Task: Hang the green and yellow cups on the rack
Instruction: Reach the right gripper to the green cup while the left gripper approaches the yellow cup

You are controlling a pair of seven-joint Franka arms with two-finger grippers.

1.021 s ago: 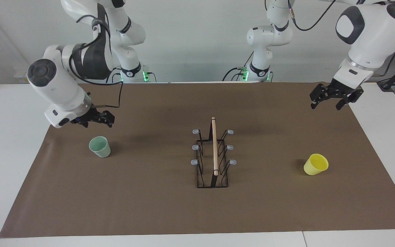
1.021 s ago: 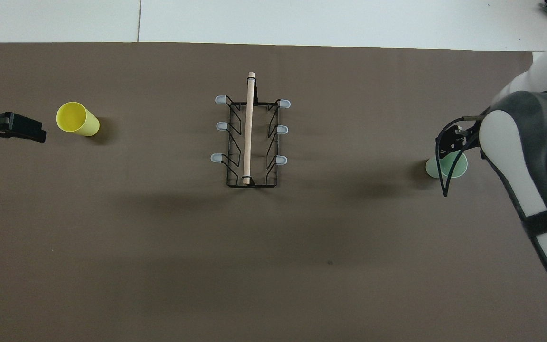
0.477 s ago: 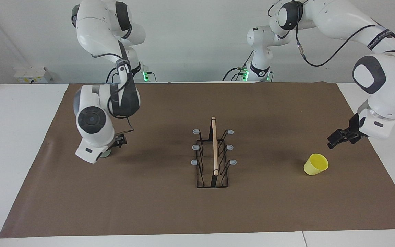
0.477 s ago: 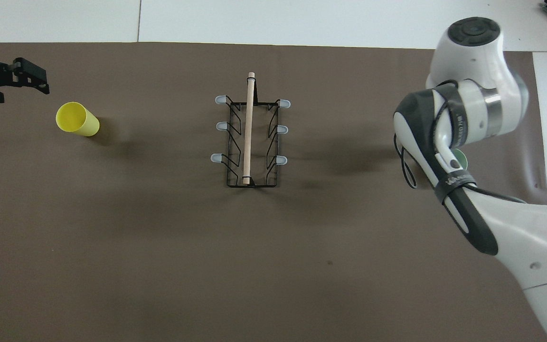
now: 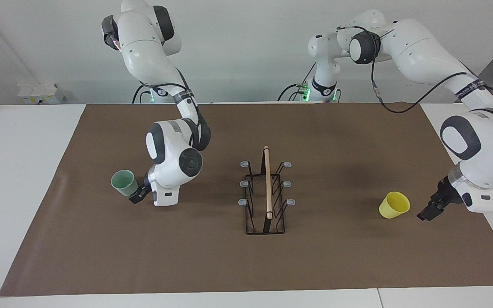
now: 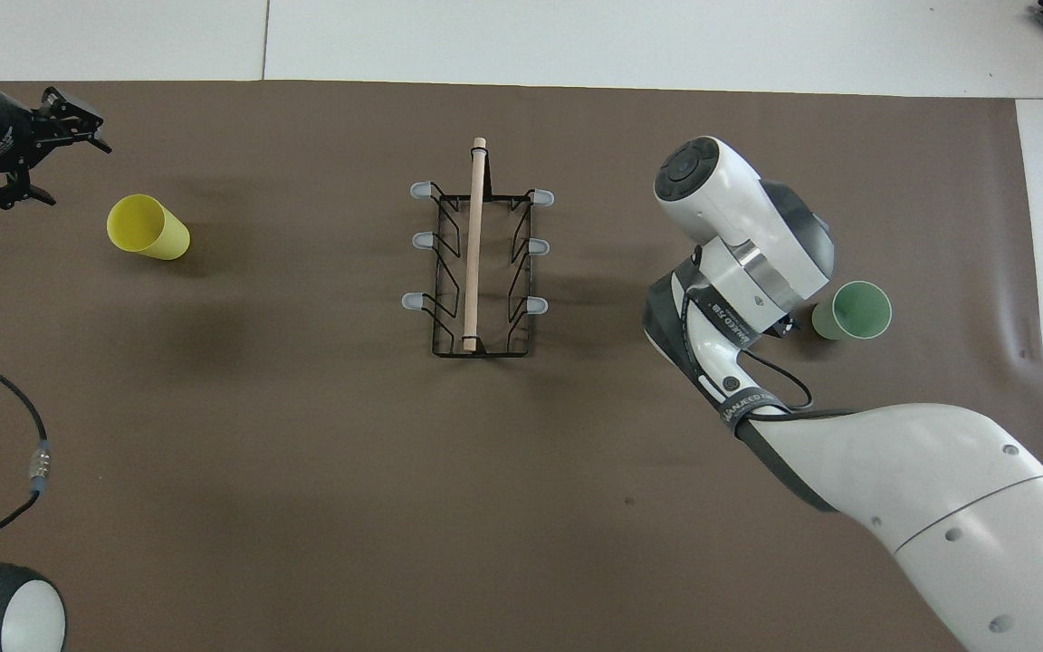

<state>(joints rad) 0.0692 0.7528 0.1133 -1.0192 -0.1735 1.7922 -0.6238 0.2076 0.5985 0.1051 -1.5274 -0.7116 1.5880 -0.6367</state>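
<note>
- Standing at the middle of the brown mat: rack, black wire, wooden rod along its top, six grey-tipped prongs, all bare.
- Right gripper: low at the mat, just beside the green cup on the side toward the rack. Fingers parted; nothing between them. Whether a finger touches the cup wall cannot be told.
- Green cup: upright on the mat, mouth up, toward the right arm's end of the table, well apart from the rack.
- Left gripper: low near the mat's edge at the left arm's end of the table, near the yellow cup but apart from it. Fingers spread; empty.
- Yellow cup: upright on the mat, mouth up, between that gripper and the rack.
</note>
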